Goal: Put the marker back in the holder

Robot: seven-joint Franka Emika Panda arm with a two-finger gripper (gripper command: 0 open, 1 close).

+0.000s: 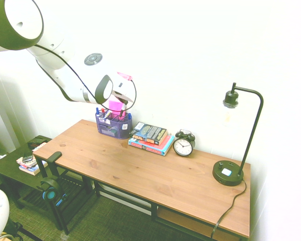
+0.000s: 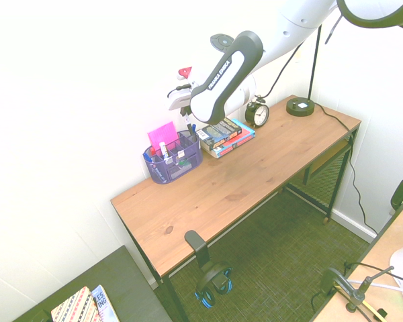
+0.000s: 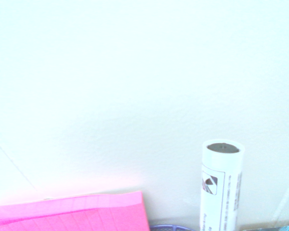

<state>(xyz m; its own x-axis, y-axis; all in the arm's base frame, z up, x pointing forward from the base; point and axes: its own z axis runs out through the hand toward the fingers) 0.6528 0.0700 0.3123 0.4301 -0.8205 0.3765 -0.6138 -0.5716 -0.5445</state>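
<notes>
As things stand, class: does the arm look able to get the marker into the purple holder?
Probably yes. The gripper hangs just above the holder, tilted toward the wall, shut on the marker. The pink notes and a white stick stand close; which compartment lies beneath cannot be seen.

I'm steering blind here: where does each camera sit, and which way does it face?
First exterior: high off one desk end, looking across it toward the wall; arm enters from picture left over the holder.
Second exterior: high off the opposite end; arm enters from upper right.
Wrist: on the hand, facing the wall; white stick and pink notes show, no arm.
Both exteriors share holder, books, clock, lamp.
</notes>
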